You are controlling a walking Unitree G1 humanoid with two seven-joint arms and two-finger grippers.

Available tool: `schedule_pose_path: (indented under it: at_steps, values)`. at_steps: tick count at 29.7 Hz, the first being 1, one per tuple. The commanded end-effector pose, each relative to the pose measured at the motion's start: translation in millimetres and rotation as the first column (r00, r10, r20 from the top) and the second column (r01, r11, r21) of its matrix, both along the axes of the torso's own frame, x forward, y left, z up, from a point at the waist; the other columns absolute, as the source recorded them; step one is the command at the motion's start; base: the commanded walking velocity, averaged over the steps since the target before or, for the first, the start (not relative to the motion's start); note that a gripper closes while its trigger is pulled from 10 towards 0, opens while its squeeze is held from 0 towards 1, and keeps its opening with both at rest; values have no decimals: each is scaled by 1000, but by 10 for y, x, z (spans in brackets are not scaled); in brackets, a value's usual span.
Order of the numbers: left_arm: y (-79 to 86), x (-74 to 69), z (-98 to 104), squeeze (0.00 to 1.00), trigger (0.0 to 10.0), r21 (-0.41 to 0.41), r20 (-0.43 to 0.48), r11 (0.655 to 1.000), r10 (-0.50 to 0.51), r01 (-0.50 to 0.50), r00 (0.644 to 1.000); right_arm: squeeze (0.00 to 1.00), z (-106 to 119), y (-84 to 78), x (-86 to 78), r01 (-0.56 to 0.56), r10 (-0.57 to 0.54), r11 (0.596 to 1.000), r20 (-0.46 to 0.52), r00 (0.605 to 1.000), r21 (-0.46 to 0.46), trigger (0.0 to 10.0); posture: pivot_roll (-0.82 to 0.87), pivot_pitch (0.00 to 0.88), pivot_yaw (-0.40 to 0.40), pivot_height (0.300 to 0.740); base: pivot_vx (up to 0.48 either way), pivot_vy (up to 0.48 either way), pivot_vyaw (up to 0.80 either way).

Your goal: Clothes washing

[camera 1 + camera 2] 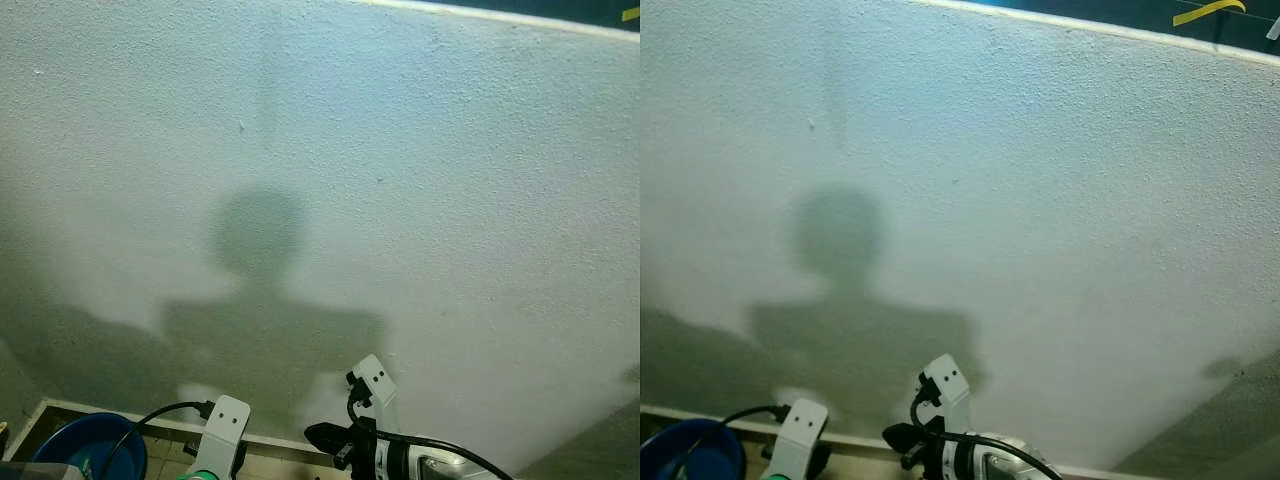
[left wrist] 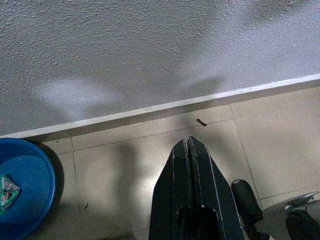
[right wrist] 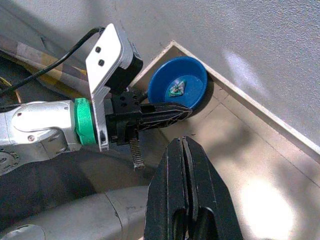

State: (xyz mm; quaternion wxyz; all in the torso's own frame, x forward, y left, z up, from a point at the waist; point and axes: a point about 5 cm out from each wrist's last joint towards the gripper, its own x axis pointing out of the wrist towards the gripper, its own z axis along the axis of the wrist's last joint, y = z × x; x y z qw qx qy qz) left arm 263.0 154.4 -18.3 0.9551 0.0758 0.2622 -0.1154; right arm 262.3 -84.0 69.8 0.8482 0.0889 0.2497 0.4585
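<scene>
I get strong light from behind me: my own head-and-shoulders shadow [image 1: 265, 310] falls soft-edged on the white wall [image 1: 470, 200], centre towards 7 o'clock, with more shade creeping in at 5 o'clock. The wall's upper half is bright and slightly washed out. The head views look a little soft and grainy. In the wrist views the tiled floor [image 2: 150, 165] carries bright patches and arm shadows. The blue basin [image 3: 178, 85] reads sharp and saturated, and the closed left pincer [image 2: 190, 145] shows dark.
</scene>
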Motion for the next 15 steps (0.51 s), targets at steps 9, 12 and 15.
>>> schedule_pose_path:
  at_steps: [9, 12, 15]
  values:
    - [-27, -51, -53, 0, 10000, -4, -26, 1000, -16, 16, 1000, 0, -12, -29, -4, 16, -16, 1000, -7, 1000, 5, 10000, -7, 63, 6, 740, 0, 0, 0]
    - [-34, -49, -53, 0, 10000, -5, -26, 1000, -18, 18, 999, 0, -11, -34, -2, 17, -17, 1000, -7, 1000, 5, 10000, -7, 63, 6, 740, 0, 0, 0]
    - [-41, -49, -53, 0, 10000, -6, -27, 1000, -21, 20, 999, 0, -9, -38, -4, 18, -18, 1000, -8, 1000, 6, 10000, -9, 64, 5, 740, 0, 0, 0]
